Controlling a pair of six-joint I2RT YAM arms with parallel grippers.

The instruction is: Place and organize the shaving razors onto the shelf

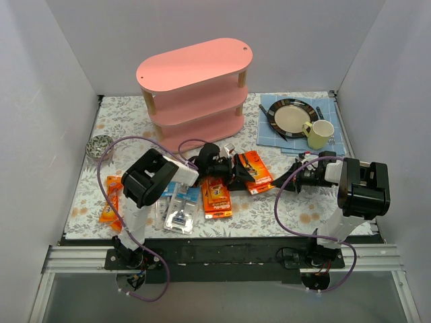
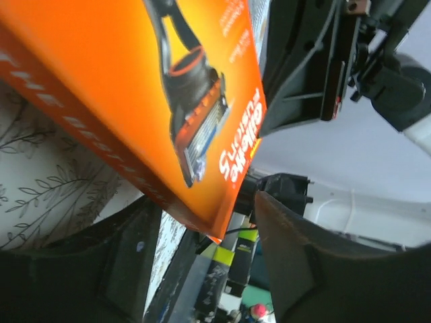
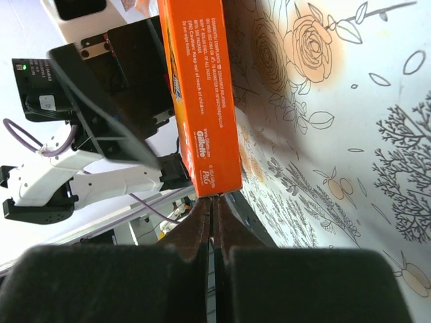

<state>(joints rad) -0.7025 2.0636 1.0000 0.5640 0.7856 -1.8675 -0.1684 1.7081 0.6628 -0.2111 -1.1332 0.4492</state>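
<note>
The pink three-tier shelf stands at the back centre. An orange razor pack lies in front of it, between my two grippers. My left gripper is open; in the left wrist view a corner of that pack sits between its spread fingers. My right gripper is shut; in the right wrist view its tips meet the end of the pack. Another orange pack, blister packs and an orange bag lie near the front.
A blue cloth at the back right holds a dark plate, a yellow mug and cutlery. A round metal object sits at the left. White walls enclose the flowered tablecloth on three sides.
</note>
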